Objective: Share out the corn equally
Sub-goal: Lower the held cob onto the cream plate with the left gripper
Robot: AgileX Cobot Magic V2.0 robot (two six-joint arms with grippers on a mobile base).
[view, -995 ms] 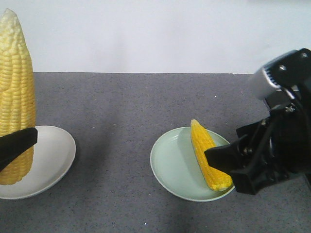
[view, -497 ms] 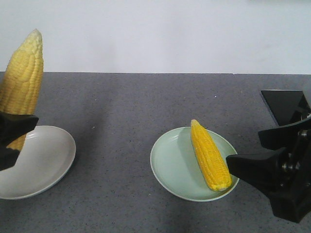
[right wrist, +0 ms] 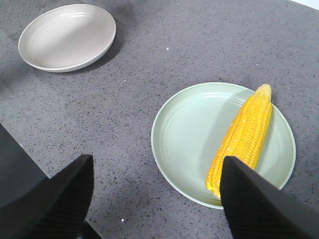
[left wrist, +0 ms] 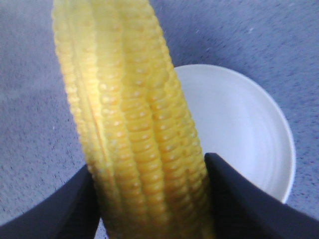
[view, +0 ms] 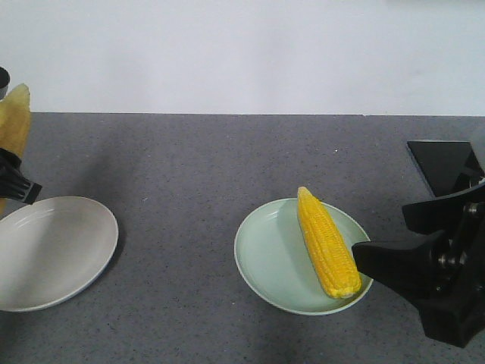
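One corn cob lies slantwise on the pale green plate, its tip pointing to the far side; the right wrist view shows this corn cob on the plate's right half. My right gripper hangs open at the right edge of that plate, and the front view has the gripper at the lower right. A second corn cob stands upright in my left gripper, which is shut on it above the edge of the white plate. In the front view only a sliver of this cob shows at the left edge.
The white plate has nothing on it and sits at the front left of the grey speckled table. A black angular part shows at the right edge. A white wall runs behind the table.
My left gripper has carried its corn cob leftwards, nearly out of the front view, uncovering the white plate. The right gripper drew back from the green plate, then held still.
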